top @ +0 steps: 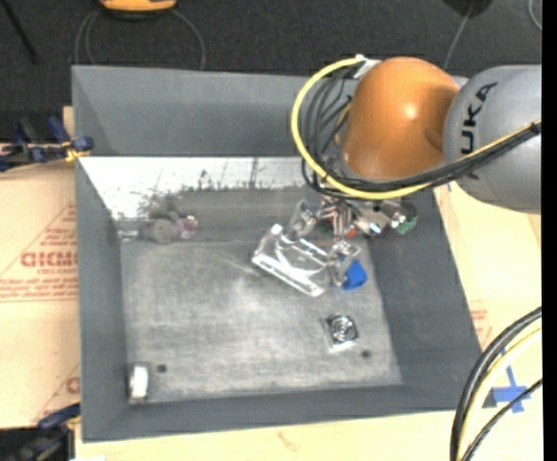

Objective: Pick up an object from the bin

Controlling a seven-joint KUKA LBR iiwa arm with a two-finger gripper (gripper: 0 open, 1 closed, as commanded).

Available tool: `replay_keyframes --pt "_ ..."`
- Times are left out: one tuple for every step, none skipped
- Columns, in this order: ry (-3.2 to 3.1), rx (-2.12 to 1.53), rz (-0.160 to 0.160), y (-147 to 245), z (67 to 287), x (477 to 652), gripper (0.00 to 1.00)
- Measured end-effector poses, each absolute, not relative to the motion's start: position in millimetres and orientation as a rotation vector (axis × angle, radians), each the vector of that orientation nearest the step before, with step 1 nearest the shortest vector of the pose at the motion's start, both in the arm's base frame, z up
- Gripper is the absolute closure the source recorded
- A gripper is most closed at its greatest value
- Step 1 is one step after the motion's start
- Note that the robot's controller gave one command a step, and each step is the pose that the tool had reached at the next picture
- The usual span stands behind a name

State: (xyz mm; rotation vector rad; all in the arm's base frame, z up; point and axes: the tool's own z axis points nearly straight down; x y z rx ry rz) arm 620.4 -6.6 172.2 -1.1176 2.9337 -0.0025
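1. The clear, flat, angular plastic piece (288, 262) is lying on the floor of the grey metal bin (192, 113). It is sitting right of the middle, nearer the far wall than the near edge, with its long side running aslant.
2. The gripper (325, 236) is hanging directly over the right end of this clear piece, low in the bin. Its metal parts are overlapping the clear plastic, so I cannot tell whether it is set wide or narrow, or whether it is touching the piece.
3. A small blue block (354, 276) is lying just beside the right end of the clear piece, on the side towards the bin's right wall.
4. A small silvery square item with a dark centre (341, 329) is sitting apart from both, towards the near-right corner.
5. A grey round item with a purple bit at its side (171, 227) is lying at the foot of the far wall, near the far-left corner, well apart from the gripper.
6. A small white block (138, 381) is resting in the near-left corner.
7. The arm is reaching in over the right wall, its orange domed cover (399, 113) standing above the gripper, with yellow and black cables (302, 113) looping around the cover.
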Motion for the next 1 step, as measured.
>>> replay_keyframes --pt "2.941 -1.079 -0.008 -8.1 248.7 625.1 1.0"
